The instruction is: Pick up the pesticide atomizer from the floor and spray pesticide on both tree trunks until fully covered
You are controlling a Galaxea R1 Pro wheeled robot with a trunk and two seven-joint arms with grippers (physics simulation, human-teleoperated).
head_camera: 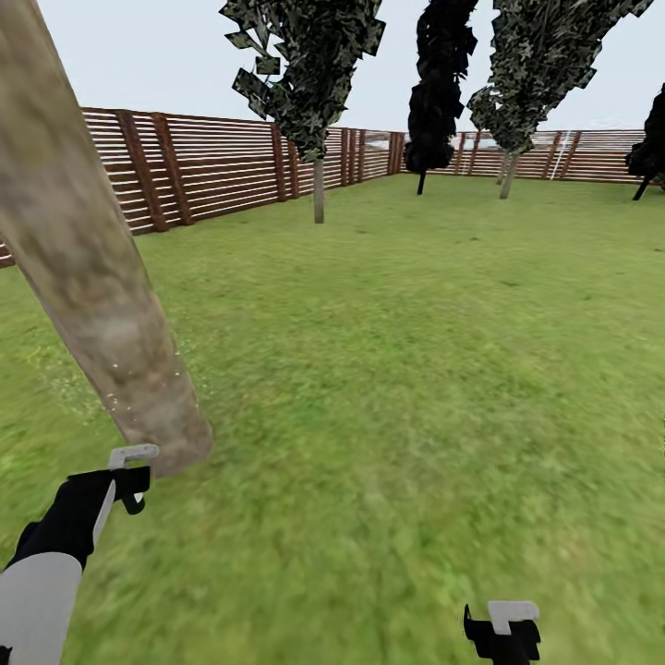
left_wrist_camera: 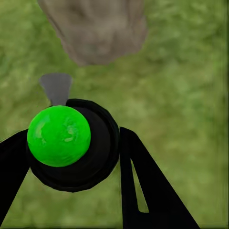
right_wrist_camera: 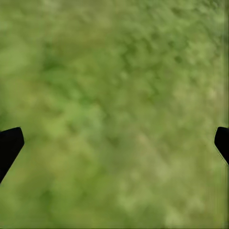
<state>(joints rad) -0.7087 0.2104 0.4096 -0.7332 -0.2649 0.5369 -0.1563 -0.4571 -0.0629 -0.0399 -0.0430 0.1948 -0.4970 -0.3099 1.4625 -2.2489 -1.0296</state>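
Clamping pesticide atomizer (left_wrist_camera: 71, 148), left hand (left_wrist_camera: 71, 157) near trunk (head_camera: 92, 277), right hand (right_wrist_camera: 114, 143) apart.

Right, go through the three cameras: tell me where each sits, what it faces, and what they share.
Head view: on the robot's head, facing forward and down over grass to the fence; left gripper and right gripper show.
Left wrist view: on the left arm, facing down past the held pesticide atomizer to the tree trunk.
Right wrist view: on the right arm, facing grass, fingertips spread.
Head and left wrist views share the trunk.
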